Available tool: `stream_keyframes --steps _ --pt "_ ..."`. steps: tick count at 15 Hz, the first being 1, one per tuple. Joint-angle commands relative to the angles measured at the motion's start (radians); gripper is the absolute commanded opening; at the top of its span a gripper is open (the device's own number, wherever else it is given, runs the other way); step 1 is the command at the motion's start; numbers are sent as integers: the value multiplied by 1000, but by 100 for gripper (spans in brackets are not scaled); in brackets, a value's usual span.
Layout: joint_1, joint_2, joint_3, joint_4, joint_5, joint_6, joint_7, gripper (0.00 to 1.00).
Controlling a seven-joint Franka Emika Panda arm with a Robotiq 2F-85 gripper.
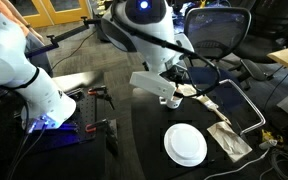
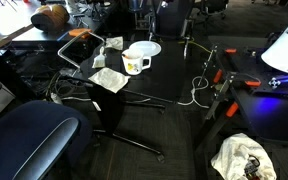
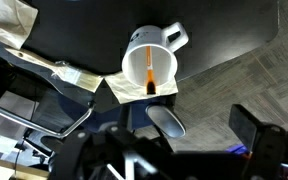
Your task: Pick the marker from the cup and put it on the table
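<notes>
In the wrist view the cup [image 3: 144, 55] stands upright on the black desk [image 3: 94, 30] and is seen from above. Its handle [image 3: 176, 36] points to the upper right. The marker [image 3: 149, 82] stands inside it against the near wall, dark with an orange-red part. A pale napkin [image 3: 79, 75] lies just below the cup at the desk's edge, and patterned carpet [image 3: 234, 80] shows on the right. Below the cup the claw [image 3: 206, 125] hangs with its two fingers spread wide, nothing between them, and clear of the cup's rim. An exterior view shows, from the left, a blue chair [image 2: 29, 135], the napkin [image 2: 109, 78], and the cup [image 2: 136, 62] just beside it with a yellowish print on its side. A round white plate [image 2: 149, 47] sits close behind the cup, then comes a white cable [image 2: 197, 92] on the floor [image 2: 174, 70], and the robot base [image 2: 284, 50] is cut off at the right edge. The claw is outside that picture, and the marker can just be made out in the cup there. In the other direction, an exterior view shows the white arm [image 1: 144, 20] bending over the desk [image 1: 144, 140], with the plate [image 1: 185, 145] in front and crumpled paper [image 1: 229, 138] to its right. There the cup is hard to separate from the white of the arm, and the claw's fingers are too small to read.
</notes>
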Motion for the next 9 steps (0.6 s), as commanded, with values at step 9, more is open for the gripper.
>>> stream_keyframes --steps 9 --pt "-1 303 56 175 517 56 -411 100"
